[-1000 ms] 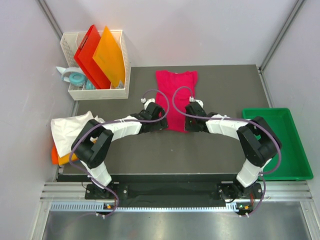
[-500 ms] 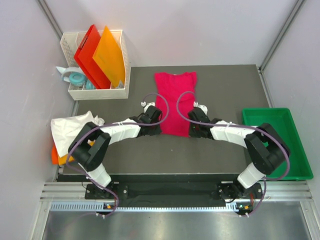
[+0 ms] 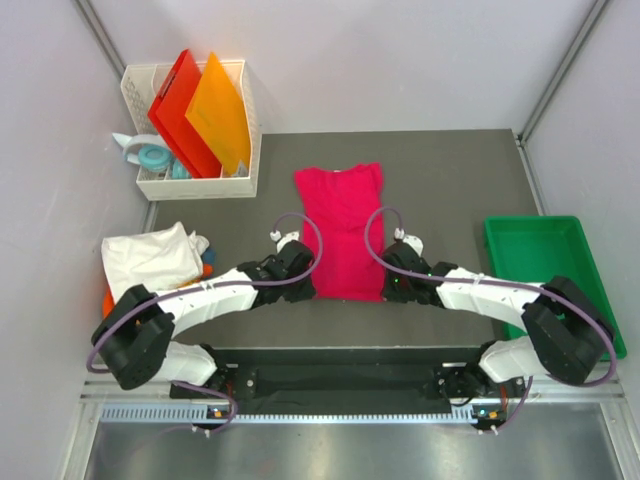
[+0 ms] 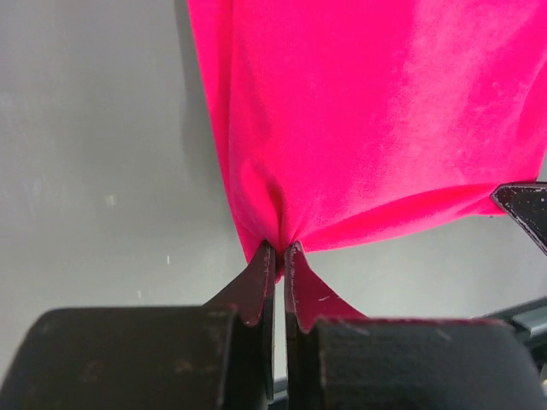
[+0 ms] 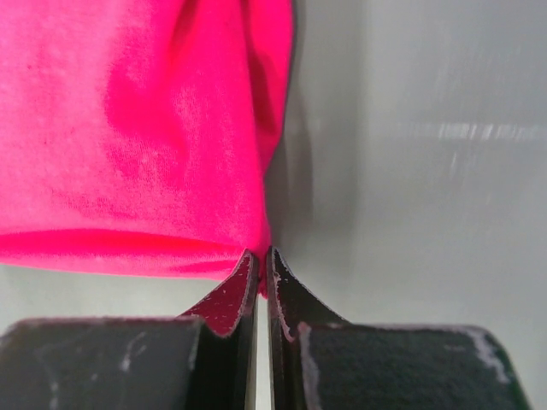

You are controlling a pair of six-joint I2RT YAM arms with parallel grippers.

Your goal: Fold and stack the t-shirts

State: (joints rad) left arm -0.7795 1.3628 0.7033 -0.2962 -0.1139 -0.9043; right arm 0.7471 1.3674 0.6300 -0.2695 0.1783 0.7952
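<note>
Grey tabletop (image 3: 450, 180) under crimson-pink t-shirt (image 3: 340, 228), near hem corners tight between both closed jaws.

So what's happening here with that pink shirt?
Two robot arms are working on folding t-shirts. The left arm and the right arm each have their jaws shut on a near corner of the crimson-pink t-shirt, which lies spread on the dark table. A white t-shirt lies rumpled off to the left.
</note>
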